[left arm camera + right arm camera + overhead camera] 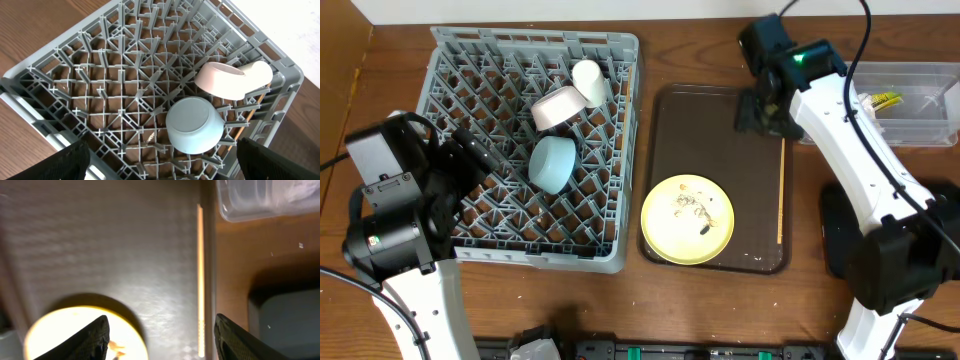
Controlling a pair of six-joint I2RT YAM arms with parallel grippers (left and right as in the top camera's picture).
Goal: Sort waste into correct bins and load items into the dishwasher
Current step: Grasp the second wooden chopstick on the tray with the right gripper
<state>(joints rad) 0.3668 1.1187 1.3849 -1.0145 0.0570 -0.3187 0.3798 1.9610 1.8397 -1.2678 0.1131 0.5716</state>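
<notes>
beneath right gripper (162, 337), chopstick (200, 270) on tray (100, 240)

Seen from above, the right claw (761, 112) is mostly lost under its own wrist. The black bin (832, 232) shows only a dark rounded end — the arm covers the rest. The clear tub (920, 135) runs off the right edge. In the right wrist view the yellow plate (65, 340) is cut off below and glared out. The crumbs (692, 208) on it are too small to tell apart.
</notes>
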